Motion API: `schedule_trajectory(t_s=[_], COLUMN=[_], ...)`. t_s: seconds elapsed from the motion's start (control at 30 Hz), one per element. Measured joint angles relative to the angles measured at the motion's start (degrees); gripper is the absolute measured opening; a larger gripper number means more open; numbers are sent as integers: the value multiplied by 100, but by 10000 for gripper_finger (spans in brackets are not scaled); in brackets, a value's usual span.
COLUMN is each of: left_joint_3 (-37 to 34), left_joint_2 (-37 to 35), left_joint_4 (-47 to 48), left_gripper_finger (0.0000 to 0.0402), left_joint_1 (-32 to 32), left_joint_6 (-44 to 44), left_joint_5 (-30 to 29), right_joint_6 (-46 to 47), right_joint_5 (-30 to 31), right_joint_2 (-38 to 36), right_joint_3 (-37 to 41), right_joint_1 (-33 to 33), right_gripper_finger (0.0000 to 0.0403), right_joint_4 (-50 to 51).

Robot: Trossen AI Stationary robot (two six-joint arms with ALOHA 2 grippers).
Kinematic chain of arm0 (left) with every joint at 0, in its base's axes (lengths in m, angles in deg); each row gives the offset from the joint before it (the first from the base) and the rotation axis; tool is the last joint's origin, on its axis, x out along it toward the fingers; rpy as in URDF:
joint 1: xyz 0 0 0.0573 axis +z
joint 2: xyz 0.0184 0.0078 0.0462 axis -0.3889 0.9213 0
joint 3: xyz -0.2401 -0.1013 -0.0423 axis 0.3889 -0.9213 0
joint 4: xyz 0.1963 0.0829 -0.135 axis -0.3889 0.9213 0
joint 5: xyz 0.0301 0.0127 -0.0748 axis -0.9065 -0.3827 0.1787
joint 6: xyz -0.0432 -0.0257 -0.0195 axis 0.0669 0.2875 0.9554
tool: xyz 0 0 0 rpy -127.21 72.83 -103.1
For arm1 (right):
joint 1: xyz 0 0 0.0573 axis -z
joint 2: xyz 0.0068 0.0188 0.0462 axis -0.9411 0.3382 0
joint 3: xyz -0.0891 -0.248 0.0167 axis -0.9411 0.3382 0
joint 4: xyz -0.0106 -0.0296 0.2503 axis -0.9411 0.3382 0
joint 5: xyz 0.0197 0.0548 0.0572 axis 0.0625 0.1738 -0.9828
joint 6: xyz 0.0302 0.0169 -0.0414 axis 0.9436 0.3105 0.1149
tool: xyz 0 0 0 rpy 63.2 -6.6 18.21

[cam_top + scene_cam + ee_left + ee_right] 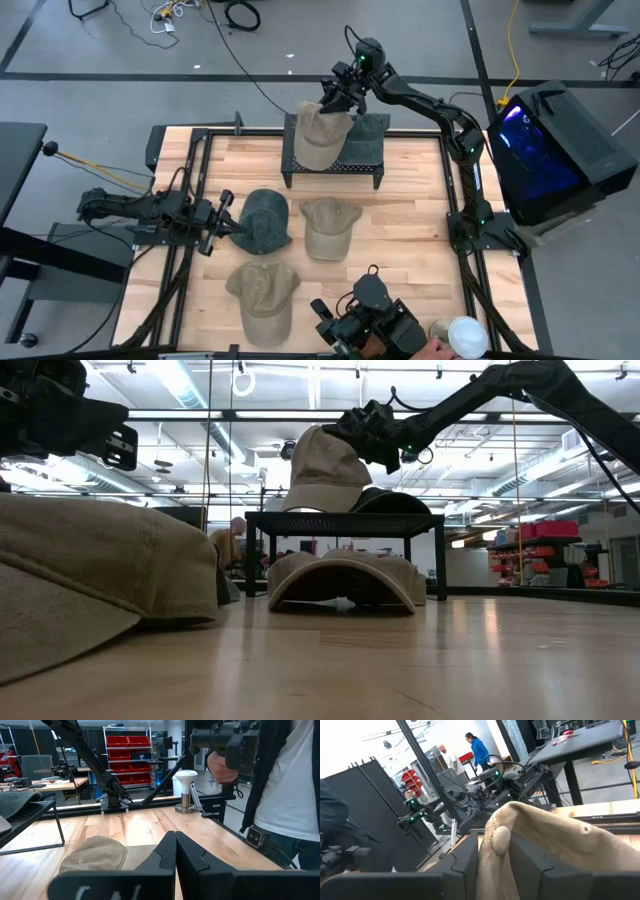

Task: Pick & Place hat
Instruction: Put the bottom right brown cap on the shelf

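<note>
Tan hat [318, 135] droops across rack [335, 165], brim seemingly table-ward; right gripper [338, 95] fingers straddle its crown.

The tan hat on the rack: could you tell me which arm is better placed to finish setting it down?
Right. The right gripper is at the rack with its fingers around the tan hat, which rests there. The left gripper is shut, raised near the dark hat.

Three tan hats [322, 135], two dark hats [265, 220], one black rack [335, 165], and two arms.
</note>
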Motion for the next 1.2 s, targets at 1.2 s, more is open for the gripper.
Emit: schedule_trajectory(t_s=[1.2], left_joint_3=[0], left_joint_2=[1], left_joint_4=[1], left_gripper_finger=[3], left_joint_1=[2], left_joint_6=[0], left_joint_5=[1], right_joint_6=[360], right_joint_5=[1520], right_joint_2=[0], right_joint_3=[0], right_joint_1=[4], right_gripper_finger=[266], right_joint_4=[-409])
